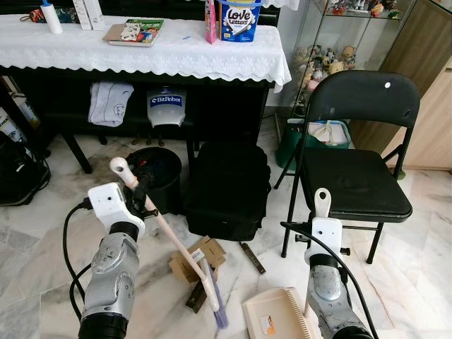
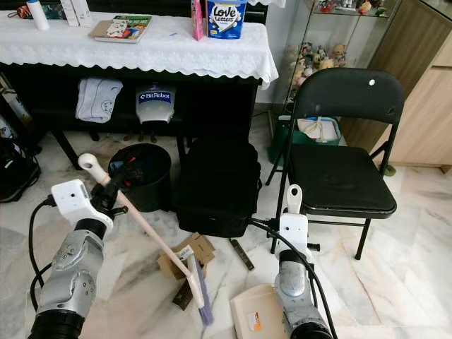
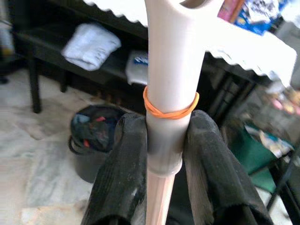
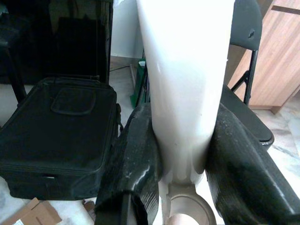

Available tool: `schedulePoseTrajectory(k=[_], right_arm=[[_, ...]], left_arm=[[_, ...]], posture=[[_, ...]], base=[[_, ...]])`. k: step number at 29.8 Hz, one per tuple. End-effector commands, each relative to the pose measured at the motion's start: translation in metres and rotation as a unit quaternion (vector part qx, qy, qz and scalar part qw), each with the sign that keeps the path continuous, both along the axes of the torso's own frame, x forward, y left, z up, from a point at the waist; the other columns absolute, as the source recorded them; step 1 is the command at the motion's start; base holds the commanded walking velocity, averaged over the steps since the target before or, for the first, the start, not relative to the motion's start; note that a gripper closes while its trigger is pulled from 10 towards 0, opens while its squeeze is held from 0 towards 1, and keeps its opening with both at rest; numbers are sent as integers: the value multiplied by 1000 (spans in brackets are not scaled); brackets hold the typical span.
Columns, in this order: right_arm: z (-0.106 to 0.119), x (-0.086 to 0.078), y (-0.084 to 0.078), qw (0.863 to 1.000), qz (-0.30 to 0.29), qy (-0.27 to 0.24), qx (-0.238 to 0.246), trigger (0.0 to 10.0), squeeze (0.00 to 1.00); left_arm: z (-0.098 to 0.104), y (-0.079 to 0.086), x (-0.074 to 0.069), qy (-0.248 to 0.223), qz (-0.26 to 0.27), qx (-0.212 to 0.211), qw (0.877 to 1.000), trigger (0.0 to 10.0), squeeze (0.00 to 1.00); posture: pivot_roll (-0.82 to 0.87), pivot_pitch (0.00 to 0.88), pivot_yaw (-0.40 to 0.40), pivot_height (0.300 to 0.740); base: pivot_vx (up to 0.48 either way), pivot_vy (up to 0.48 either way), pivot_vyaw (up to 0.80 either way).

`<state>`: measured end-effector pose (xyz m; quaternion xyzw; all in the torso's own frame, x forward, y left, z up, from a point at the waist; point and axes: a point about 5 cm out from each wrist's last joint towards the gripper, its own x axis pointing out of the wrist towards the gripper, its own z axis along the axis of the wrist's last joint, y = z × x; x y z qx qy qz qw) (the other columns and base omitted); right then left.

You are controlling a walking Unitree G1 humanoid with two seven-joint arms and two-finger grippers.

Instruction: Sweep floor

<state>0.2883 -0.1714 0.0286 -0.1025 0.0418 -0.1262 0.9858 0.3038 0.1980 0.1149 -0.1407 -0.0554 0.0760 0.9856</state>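
One bin (image 1: 157,173) stands left of centre under the table (image 1: 176,60). The left gripper (image 3: 161,154) pinches one broom (image 1: 173,244), bristles touching the floor beside one cardboard box (image 1: 198,258). One black bag (image 1: 229,187) sits centre. The right gripper (image 4: 180,154) pinches one dustpan (image 1: 275,314) near one chair (image 1: 357,176). The left wrist view reveals an orange band (image 3: 171,110) round the handle.
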Motion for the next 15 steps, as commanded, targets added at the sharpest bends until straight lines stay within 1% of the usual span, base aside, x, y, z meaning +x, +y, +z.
schedulePoseTrajectory(k=[1,9,11,12,14,15], right_arm=[[-1,0,1,1000,1,4,1,10000,0],[-1,0,1,1000,1,4,2,10000,0],[-1,0,1,1000,2,5,2,10000,0],[-1,0,1,1000,2,5,2,10000,0],[-1,0,2,1000,3,5,3,10000,0],[-1,0,2,1000,3,5,3,10000,0]], left_arm=[[3,3,0,-12,24,4,1000,10000,0],[0,3,2,0,19,9,1000,10000,0],[-4,1,3,14,7,13,1000,10000,0],[-4,1,3,14,7,13,1000,10000,0],[-13,-3,4,47,-19,31,998,10000,0],[-16,-3,4,51,-22,28,998,10000,0]], posture=[[83,97,-39,740],[80,92,-37,740],[81,90,-38,740],[81,90,-38,740],[83,89,-38,740],[79,88,-38,740]], base=[[0,0,0],[0,0,0],[0,0,0],[0,0,0],[0,0,0],[0,0,0]])
